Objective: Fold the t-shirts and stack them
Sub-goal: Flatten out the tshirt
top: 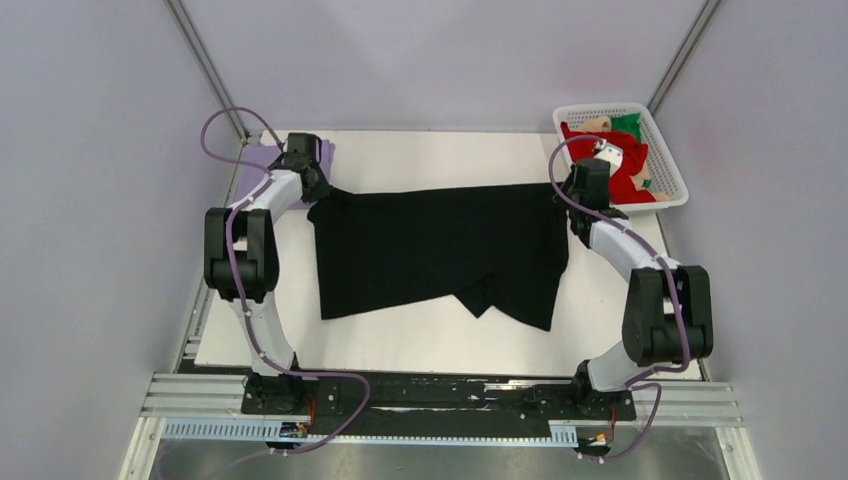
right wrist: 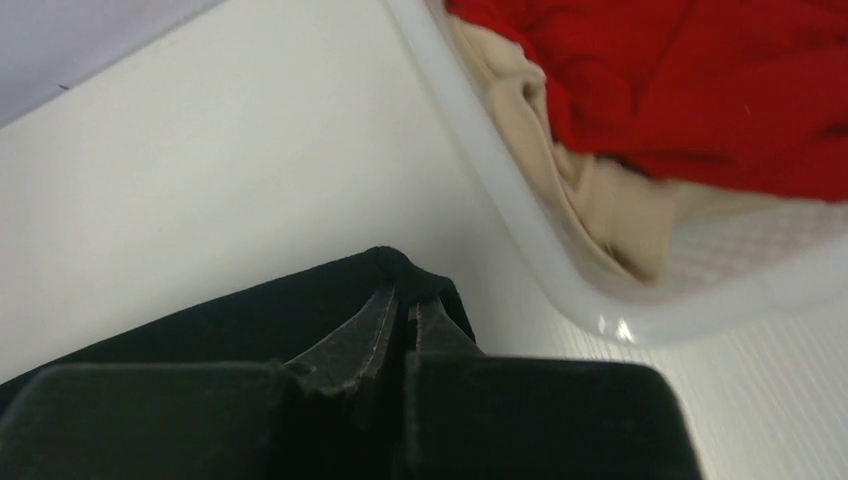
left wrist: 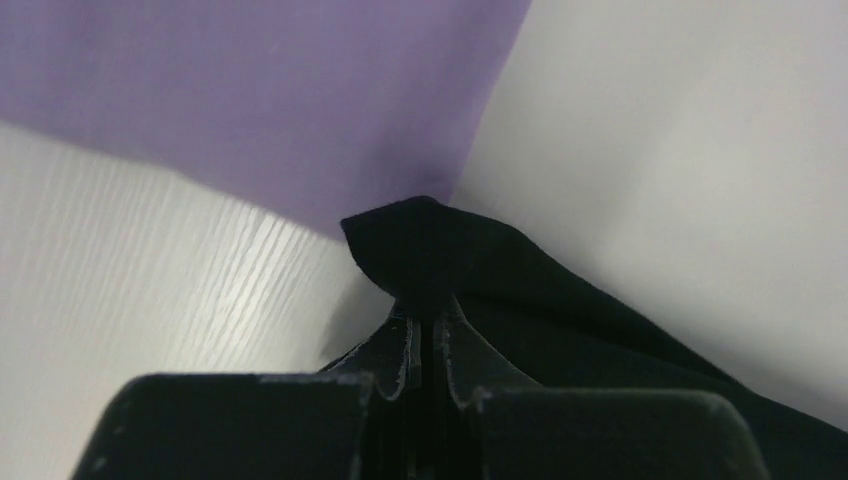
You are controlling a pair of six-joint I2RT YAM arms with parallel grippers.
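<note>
Now the left gripper (left wrist: 425, 318) and right gripper (right wrist: 401, 306) each pinch an upper corner of the black t-shirt (top: 440, 250) (spread crosswise, mid-frame).

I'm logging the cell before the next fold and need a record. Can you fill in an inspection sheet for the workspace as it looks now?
Surface: white table, no stains seen.
Job's things: black t-shirt spread mid-table, near edge uneven; lavender shirt at the far left corner; red shirt, green shirt and beige shirt bunched in the white basket.
Clutter: nothing seen.
Tools: left tool and right tool each shut on a far corner of the black t-shirt.
Cables: purple cables loop along both arms.
Surroundings: pale walls, metal frame posts.
</note>
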